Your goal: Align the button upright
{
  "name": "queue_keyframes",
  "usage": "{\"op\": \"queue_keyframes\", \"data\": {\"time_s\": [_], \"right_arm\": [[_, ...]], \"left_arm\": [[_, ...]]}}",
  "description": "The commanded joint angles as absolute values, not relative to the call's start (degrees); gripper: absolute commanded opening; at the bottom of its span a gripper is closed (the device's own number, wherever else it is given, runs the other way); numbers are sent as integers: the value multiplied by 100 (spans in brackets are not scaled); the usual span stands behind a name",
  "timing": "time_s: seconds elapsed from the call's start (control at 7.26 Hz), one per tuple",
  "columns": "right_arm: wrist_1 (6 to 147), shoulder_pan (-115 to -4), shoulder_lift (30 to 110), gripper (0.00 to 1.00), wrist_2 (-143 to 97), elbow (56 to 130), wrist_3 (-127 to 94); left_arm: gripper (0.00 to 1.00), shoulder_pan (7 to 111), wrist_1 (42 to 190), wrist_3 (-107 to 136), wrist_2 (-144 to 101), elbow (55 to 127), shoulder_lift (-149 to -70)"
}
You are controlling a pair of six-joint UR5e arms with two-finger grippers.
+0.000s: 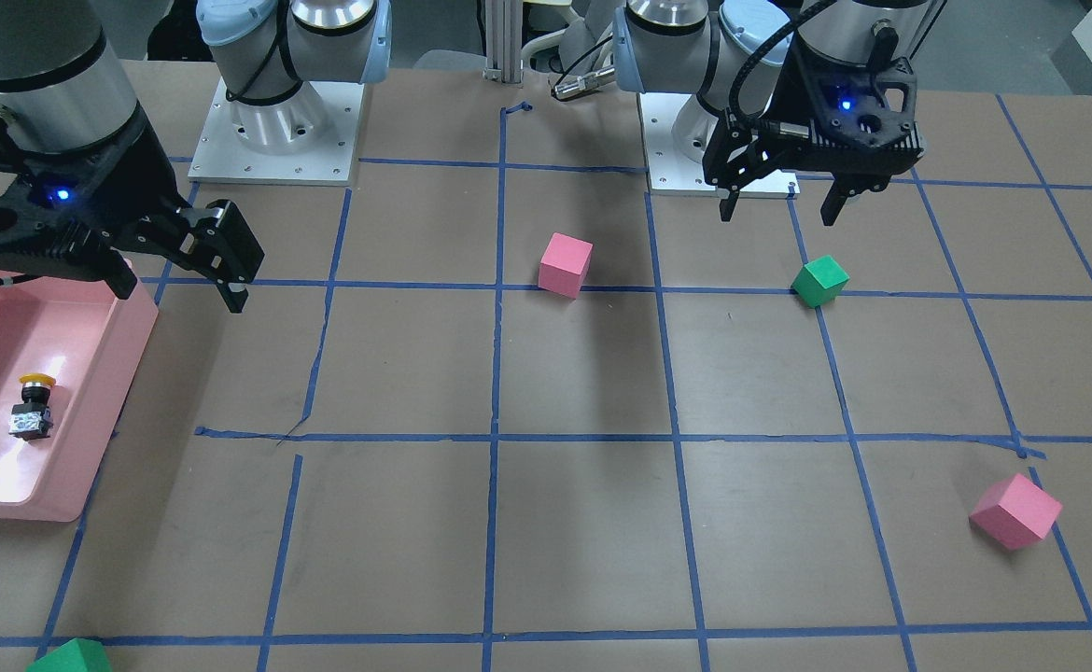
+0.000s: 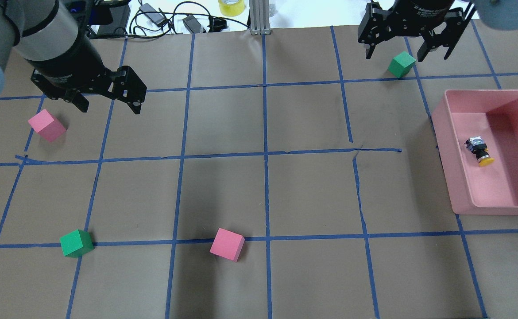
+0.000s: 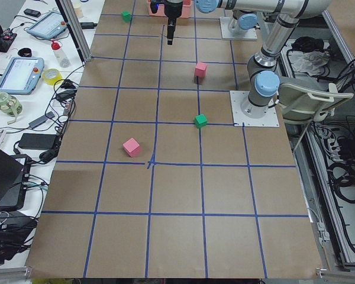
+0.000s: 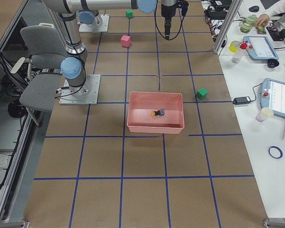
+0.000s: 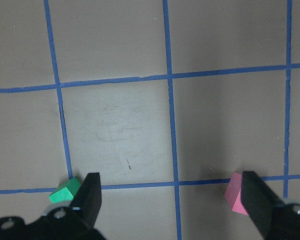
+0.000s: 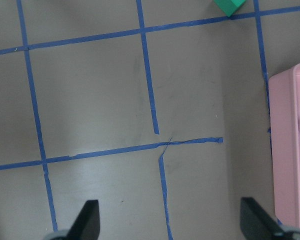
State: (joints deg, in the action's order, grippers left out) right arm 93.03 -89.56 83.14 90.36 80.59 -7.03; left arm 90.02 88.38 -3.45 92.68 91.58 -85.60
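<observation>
The button (image 2: 479,151) lies on its side on the floor of the pink bin (image 2: 445,150) at the table's right. It has a yellow cap, a black collar and a grey base. It also shows in the front view (image 1: 32,407) and the right side view (image 4: 157,113). My right gripper (image 2: 407,49) is open and empty, high above the table beyond the bin's far left corner; in the front view (image 1: 180,289) it hangs by the bin's (image 1: 135,345) rim. My left gripper (image 2: 108,96) is open and empty over the far left, right of a pink cube (image 2: 46,126).
A green cube (image 2: 401,64) sits beyond the right gripper. Another green cube (image 2: 76,243) and a pink cube (image 2: 227,244) lie near the front. The left wrist view shows a green cube (image 5: 65,191) and a pink cube (image 5: 234,193) by its fingers. Blue tape grids the brown table.
</observation>
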Motion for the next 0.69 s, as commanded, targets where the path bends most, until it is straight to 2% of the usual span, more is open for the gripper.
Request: {"op": "queue_keyframes", "data": {"time_s": [0.0, 0.55], "right_arm": [[9290, -8956, 8314, 100, 9026, 8060, -703], [9343, -8947, 8306, 100, 9035, 8060, -694]], "left_arm": [[100, 8974, 8842, -343, 9272, 9158, -8587], [100, 8824, 8833, -343, 9281, 9167, -8666]]}}
